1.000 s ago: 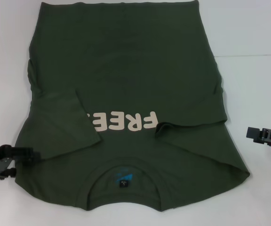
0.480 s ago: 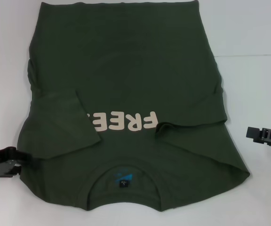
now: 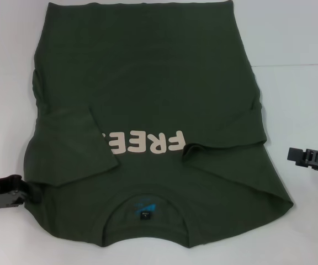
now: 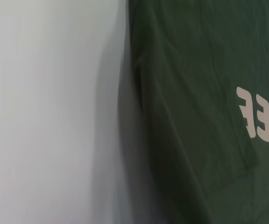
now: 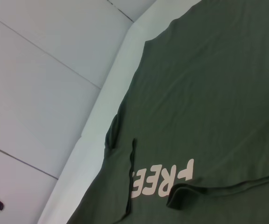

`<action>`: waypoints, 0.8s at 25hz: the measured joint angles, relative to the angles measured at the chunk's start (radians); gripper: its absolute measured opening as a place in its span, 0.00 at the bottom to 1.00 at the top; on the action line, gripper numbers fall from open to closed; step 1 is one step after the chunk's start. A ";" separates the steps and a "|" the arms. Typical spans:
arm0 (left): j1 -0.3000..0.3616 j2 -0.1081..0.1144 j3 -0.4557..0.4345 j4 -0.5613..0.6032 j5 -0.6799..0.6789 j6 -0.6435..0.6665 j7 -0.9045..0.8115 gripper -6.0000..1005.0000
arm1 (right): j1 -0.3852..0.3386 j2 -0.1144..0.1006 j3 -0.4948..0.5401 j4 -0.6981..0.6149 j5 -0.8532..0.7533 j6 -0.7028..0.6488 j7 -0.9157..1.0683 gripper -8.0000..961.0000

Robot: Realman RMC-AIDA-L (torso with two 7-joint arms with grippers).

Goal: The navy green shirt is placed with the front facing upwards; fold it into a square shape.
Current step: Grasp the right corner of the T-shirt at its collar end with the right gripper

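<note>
The navy green shirt (image 3: pixel 148 83) lies flat on the white table, front up, collar and blue neck label (image 3: pixel 145 210) nearest me. The cream lettering (image 3: pixel 145 142) reads upside down. Both sleeves are folded inward over the chest. My left gripper (image 3: pixel 20 190) sits low at the near left, right at the shirt's shoulder edge. My right gripper (image 3: pixel 291 155) hovers over bare table, apart from the shirt's right side. The shirt also shows in the left wrist view (image 4: pixel 195 116) and the right wrist view (image 5: pixel 209 93).
The white table (image 3: pixel 302 99) has bare strips left and right of the shirt. A seam line crosses the table at the right. The shirt's hem reaches the far edge of the head view.
My left gripper has almost closed at the shirt's shoulder edge. The shirt's edge there has moved slightly inward; the right gripper has barely moved.
</note>
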 joint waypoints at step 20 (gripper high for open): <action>0.003 0.002 -0.006 0.002 -0.047 0.016 0.045 0.05 | 0.096 -0.110 -0.005 -0.035 -0.350 -0.101 0.509 0.79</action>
